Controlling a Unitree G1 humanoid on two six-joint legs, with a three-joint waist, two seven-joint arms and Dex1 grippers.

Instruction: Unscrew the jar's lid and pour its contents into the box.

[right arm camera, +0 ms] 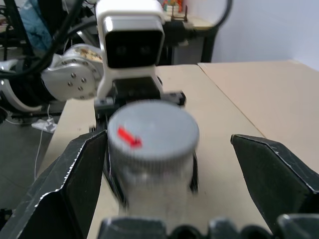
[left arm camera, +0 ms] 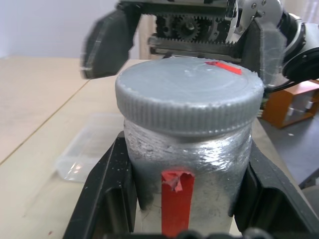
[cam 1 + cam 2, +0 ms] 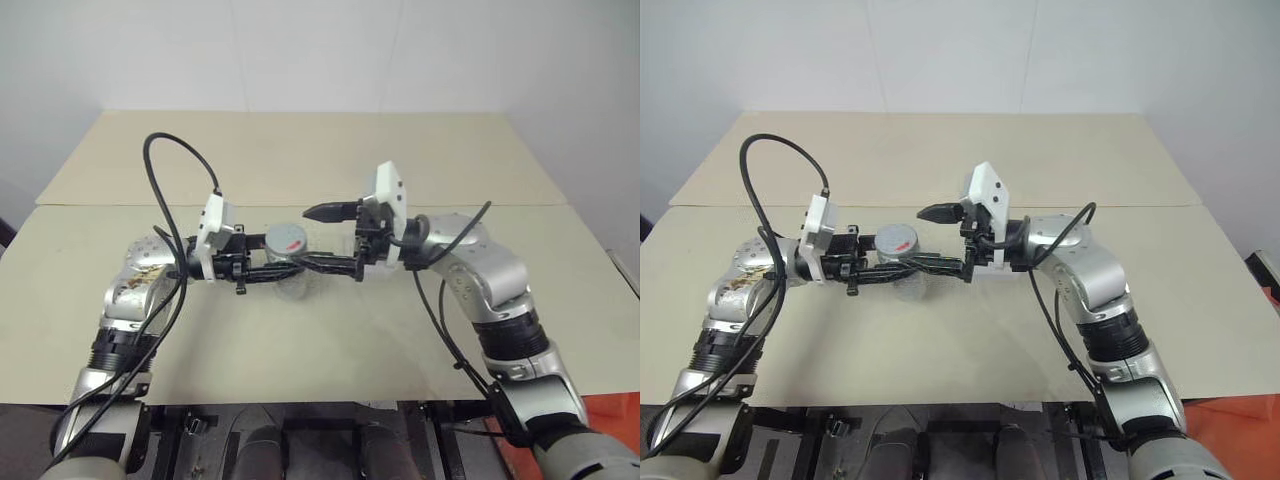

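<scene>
The left hand (image 2: 187, 219) clamps the jar (image 2: 189, 164); the right hand (image 1: 184, 174), spread wide and empty, flanks the lid (image 2: 189, 94). An off-centre closing could tilt the jar.

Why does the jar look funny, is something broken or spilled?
Nothing is spilled or broken. The jar sits upright in the left gripper, lid on. Its silvery wrapping is crinkly and the red stripe has a torn, ragged top edge. The right gripper is open around the lid.
</scene>
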